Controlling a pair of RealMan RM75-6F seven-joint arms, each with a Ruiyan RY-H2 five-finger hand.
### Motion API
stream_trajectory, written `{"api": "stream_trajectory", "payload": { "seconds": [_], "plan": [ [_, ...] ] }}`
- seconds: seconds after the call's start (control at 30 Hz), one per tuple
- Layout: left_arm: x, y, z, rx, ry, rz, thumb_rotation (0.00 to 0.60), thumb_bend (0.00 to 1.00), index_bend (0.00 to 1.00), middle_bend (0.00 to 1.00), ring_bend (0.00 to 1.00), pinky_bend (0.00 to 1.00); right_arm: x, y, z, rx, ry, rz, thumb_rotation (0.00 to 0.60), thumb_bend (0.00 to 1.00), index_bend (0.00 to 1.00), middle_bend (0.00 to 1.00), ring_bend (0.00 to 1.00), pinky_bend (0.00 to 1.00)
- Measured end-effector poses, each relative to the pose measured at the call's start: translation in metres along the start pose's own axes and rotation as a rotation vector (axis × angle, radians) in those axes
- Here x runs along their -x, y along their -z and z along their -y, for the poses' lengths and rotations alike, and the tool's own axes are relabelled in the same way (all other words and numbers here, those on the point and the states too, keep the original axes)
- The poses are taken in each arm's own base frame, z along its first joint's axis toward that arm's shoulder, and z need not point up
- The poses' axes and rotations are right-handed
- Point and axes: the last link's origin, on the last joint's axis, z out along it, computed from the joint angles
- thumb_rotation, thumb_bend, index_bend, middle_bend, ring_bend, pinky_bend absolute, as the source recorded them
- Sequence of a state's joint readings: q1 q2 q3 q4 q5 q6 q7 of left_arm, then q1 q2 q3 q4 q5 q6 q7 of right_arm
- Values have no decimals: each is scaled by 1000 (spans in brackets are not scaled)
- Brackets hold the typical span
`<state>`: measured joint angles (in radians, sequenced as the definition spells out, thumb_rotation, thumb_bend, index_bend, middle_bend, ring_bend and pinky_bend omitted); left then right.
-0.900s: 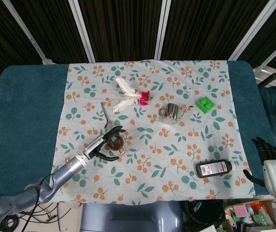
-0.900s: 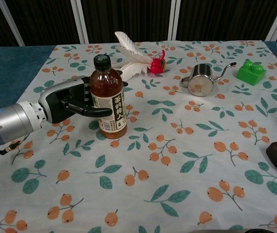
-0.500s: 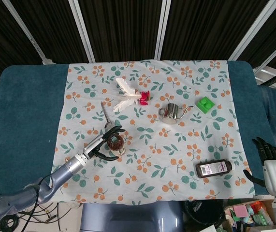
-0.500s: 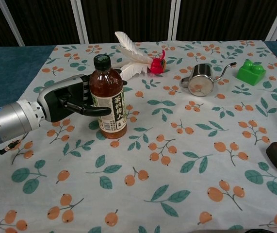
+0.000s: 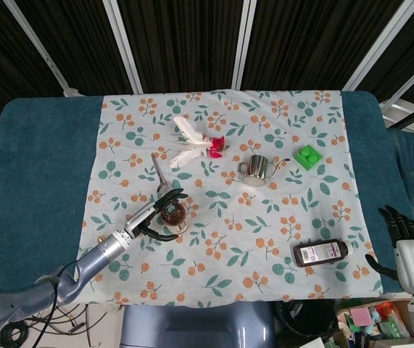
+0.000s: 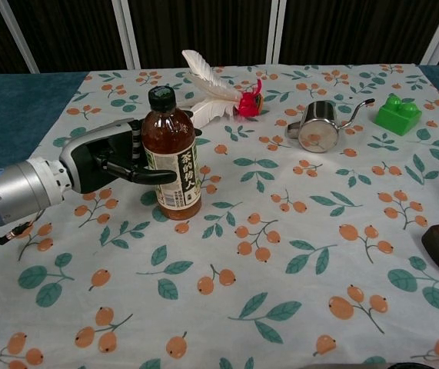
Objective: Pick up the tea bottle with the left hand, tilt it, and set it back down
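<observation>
The tea bottle (image 6: 174,165), brown with a black cap and a green-and-white label, stands upright on the floral cloth (image 6: 296,254), left of centre. My left hand (image 6: 104,161) reaches in from the left and wraps around its middle. The thumb lies across the label and the other fingers curl behind. From above, the bottle (image 5: 172,214) sits between the dark fingers of the left hand (image 5: 148,221). My right hand (image 5: 408,246) hangs off the table's right edge, fingers apart, holding nothing.
A white feather shuttlecock (image 6: 211,96) with a red base lies behind the bottle. A small steel pot (image 6: 317,131) and a green brick (image 6: 397,114) stand at the back right. A dark brown bottle (image 5: 320,252) lies front right. A thin metal piece (image 5: 159,170) lies just beyond the hand.
My left forearm has stayed in place and the fingers stay around the bottle. The bottle has not moved. The right hand is still.
</observation>
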<state>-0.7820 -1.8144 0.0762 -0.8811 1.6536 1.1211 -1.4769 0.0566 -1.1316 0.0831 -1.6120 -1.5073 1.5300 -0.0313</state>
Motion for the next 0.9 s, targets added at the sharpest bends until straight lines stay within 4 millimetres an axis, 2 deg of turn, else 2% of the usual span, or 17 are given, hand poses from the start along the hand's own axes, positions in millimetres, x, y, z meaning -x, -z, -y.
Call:
{"api": "stream_trajectory", "payload": {
  "seconds": [0.4, 0.6, 0.77, 0.9],
  "plan": [
    [1, -4, -1, -5, -21, -3, 600, 205, 0, 96, 7, 52, 0, 0, 0, 0, 2, 2, 600, 99, 121, 77, 132, 165],
    [1, -7, -1, -9, -44, -7, 600, 299, 59, 176, 110, 144, 1, 0, -1, 3, 0, 4, 600, 99, 122, 76, 132, 164],
    [2, -8, 0, -14, -73, -4, 600, 388, 101, 205, 146, 163, 1, -1, -1, 7, -1, 6, 600, 99, 121, 76, 132, 165],
    [3, -8, 1, -20, -83, -6, 600, 483, 174, 271, 195, 199, 1, -1, -1, 7, -2, 8, 600, 98, 121, 77, 132, 165]
  ]
}}
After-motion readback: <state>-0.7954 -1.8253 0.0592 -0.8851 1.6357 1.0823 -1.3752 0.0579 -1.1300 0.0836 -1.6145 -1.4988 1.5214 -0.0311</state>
